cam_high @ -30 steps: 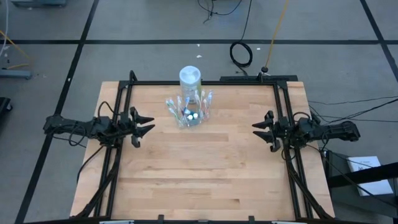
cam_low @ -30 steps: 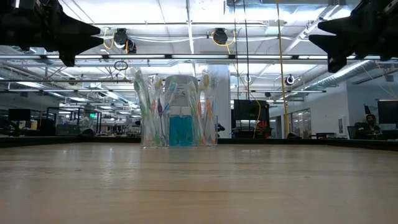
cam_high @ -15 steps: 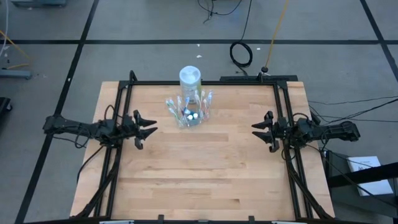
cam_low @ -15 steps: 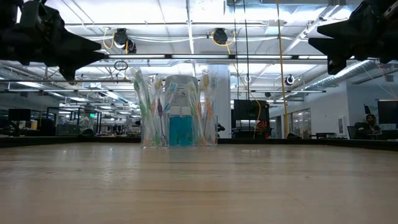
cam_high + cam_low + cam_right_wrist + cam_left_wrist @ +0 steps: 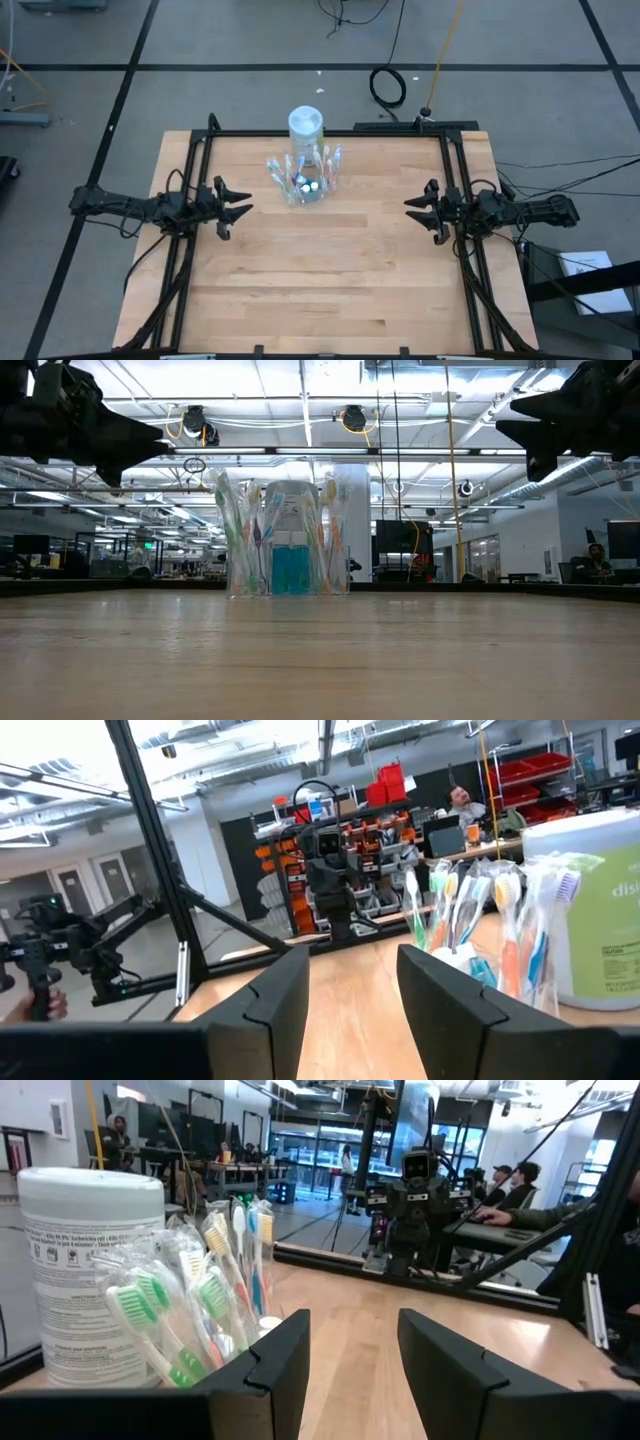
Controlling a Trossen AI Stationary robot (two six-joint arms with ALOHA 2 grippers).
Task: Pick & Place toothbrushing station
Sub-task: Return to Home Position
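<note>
Brushes (image 5: 222, 1275) fill the holder (image 5: 303, 186) beside the canister (image 5: 306, 124); left gripper (image 5: 236, 207) and right gripper (image 5: 417, 208) hover wide apart, jaws parted and empty. Homing wants a level retreat, clear of both.

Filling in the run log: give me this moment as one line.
left hand: open, empty, parked left | right hand: open, empty, parked right | clear holder: upright, holding toothbrushes, next to white canister

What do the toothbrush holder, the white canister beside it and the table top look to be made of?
Toothbrush holder: likely clear glossy plastic; the brushes and the room show through its wall. Canister: apparently white plastic, smooth lid, printed label. Table top: light wood strips, matte, joints visible. Left gripper and right gripper wait open at the table's sides.
</note>
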